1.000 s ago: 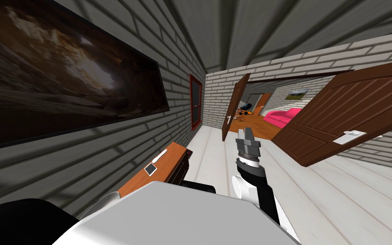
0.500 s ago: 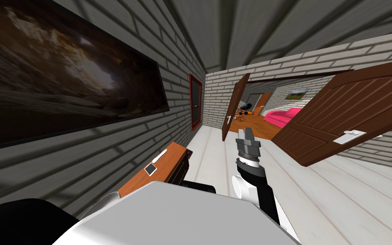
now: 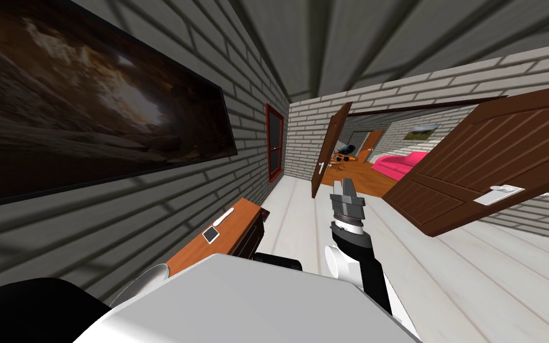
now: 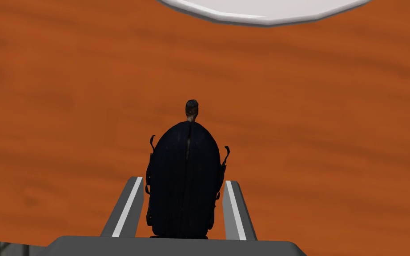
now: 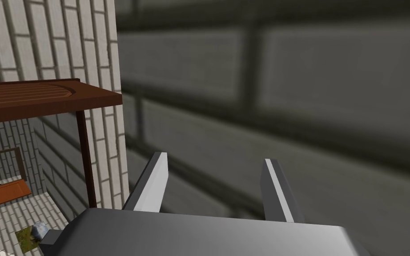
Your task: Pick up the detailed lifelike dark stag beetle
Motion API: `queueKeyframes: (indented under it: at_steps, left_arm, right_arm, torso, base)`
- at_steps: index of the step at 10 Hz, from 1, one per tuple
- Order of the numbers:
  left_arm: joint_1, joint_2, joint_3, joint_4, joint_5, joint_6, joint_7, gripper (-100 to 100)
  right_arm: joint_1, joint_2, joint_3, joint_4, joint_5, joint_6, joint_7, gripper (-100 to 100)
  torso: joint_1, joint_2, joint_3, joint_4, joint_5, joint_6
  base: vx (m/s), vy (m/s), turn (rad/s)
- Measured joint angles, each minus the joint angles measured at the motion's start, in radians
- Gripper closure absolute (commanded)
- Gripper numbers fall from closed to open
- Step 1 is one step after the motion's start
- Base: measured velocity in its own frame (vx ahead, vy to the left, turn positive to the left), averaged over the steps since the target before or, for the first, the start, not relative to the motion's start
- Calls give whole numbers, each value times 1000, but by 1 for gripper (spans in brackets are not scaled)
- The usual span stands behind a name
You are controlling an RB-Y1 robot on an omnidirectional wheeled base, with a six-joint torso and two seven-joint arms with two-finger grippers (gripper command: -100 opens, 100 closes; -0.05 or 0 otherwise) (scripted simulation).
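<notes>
Black and rounded, the stag beetle [image 4: 185, 178] sits right between the fingers [image 4: 126, 209] of my left gripper [image 4: 182, 179]. The two blades have closed in to less than their open width, one against each flank of the shell. I've got it pinched by the sides. Its back faces my wrist camera, a seam runs down the middle, thin legs curl out on either side, and a small greyish head pokes out at the far end, away from the gripper body. Behind it lies an orange wood surface [image 4: 333, 133] with a streaky grain. I can't tell whether the beetle is touching that wood or is clear of it.

From my head view there's a low cabinet [image 3: 245, 215] with an orange top of the same colour against the grey brick wall [image 3: 148, 220] on my left. On it are a small dark square with a pale border [image 3: 210, 236] and, just beyond it, a slim white object [image 3: 224, 217].

My right gripper [image 3: 345, 186] hangs out in front over the pale plank floor [image 3: 476, 274], fingers [image 5: 157, 178] spread wide and holding nothing. Further off a brown door [image 3: 493, 155] stands swung open, and through the doorway there's a pink sofa [image 3: 401, 162]. A big dark picture [image 3: 89, 101] hangs on the wall to my left.
</notes>
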Motion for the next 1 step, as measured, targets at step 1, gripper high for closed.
queueKeyframes:
  at_steps: [1]
  left_arm:
    - [0, 2, 1, -1, 4, -2, -6, 0]
  right_arm:
    - [0, 0, 0, 0, 0, 0, 0, 0]
  torso:
    - [1, 0, 0, 0, 1, 0]
  base:
    - [0, 0, 0]
